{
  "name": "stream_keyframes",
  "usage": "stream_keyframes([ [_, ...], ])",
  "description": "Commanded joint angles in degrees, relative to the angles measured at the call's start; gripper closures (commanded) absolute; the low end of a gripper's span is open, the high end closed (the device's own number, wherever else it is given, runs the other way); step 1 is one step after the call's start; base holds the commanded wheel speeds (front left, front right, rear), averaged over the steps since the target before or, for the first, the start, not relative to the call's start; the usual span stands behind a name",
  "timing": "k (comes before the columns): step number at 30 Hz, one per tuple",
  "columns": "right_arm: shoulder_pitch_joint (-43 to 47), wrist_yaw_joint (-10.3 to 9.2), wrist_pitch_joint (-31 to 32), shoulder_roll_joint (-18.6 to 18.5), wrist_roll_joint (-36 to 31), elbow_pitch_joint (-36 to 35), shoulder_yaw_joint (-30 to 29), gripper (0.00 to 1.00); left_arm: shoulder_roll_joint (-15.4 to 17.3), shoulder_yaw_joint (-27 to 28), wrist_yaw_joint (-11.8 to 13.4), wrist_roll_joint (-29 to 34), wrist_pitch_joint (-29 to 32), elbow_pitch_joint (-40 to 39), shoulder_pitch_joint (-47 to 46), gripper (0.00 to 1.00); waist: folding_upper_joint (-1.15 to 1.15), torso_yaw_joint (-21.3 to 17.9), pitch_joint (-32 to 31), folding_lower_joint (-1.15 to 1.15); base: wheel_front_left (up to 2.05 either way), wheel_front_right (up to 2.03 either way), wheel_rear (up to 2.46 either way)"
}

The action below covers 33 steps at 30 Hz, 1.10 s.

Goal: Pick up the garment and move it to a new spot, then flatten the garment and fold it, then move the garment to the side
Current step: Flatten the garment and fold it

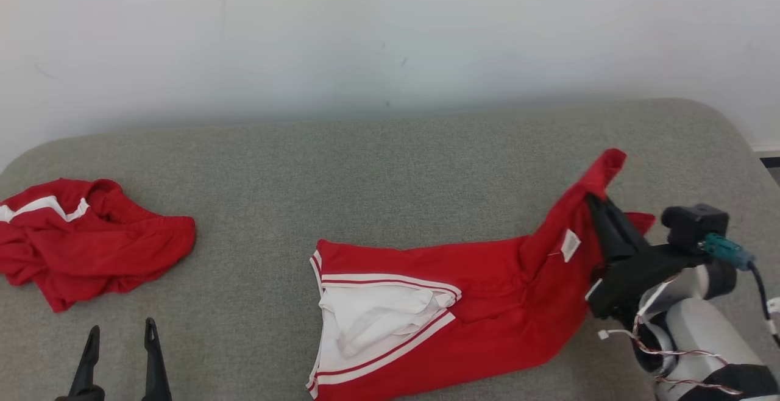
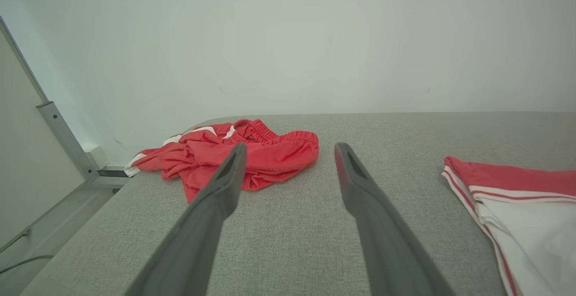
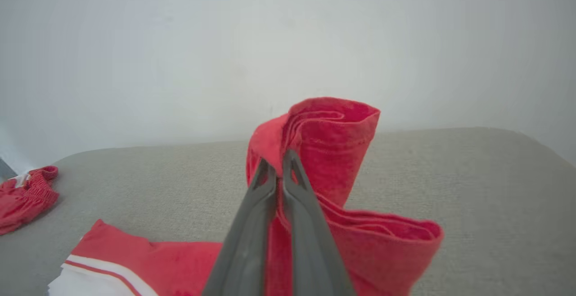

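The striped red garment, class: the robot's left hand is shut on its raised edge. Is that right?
No. It is the right hand that is shut on the raised edge of the striped red garment, as the right wrist view shows.

I see a crumpled red cloth (image 1: 91, 242) with a white stripe lying on the left end of the soft grey tabletop (image 1: 390, 163). A plain white wall (image 1: 390, 35) stands behind it.
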Motion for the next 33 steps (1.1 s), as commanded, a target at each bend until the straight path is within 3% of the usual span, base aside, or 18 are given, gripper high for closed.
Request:
stream_keyframes([
  [1, 1.2, -0.11, 1.1, 1.6, -0.8, -2.6, 0.5, 1.0, 0.2, -0.1, 0.0, 0.6, -0.2, 0.0, 0.1, 0.0, 0.0, 0.4, 0.2, 0.0, 0.0, 0.0, 0.0],
  [6, 4.0, -0.11, 6.5, 7.3, -3.5, -12.4, 2.6, 1.0, -0.3, -0.8, -0.3, 0.7, -0.2, -0.1, -1.7, 0.0, 0.0, 2.2, 1.3, 0.0, 0.0, 0.0, 0.0],
  [11, 4.6, -0.11, 9.8, 12.5, -5.8, -14.9, 5.1, 1.0, -1.0, -2.2, -1.1, 0.7, -0.2, 0.6, -3.9, 0.0, 0.0, 4.8, 3.0, 0.0, 0.0, 0.0, 0.0],
  [16, 2.7, -0.11, 10.5, 14.8, -7.6, -12.3, 6.6, 1.0, -1.9, -3.7, -1.9, 1.1, -0.2, 1.8, -6.6, 0.0, 0.0, 7.2, 4.5, 0.0, 0.0, 0.0, 0.0],
  [24, -0.3, -0.11, 9.6, 17.2, -8.6, -2.0, 9.9, 1.0, -3.5, -6.3, -3.8, 2.3, -0.2, 4.6, -11.3, 0.0, 0.0, 11.0, 6.1, 0.0, 0.0, 0.0, 0.0],
  [33, -2.5, -0.11, 4.4, 18.1, -4.9, 8.2, 14.9, 1.0, -4.6, -6.8, -4.9, 2.8, -0.2, 6.3, -13.5, 0.0, 0.0, 12.3, 6.4, 0.0, 0.0, 0.0, 0.0],
])
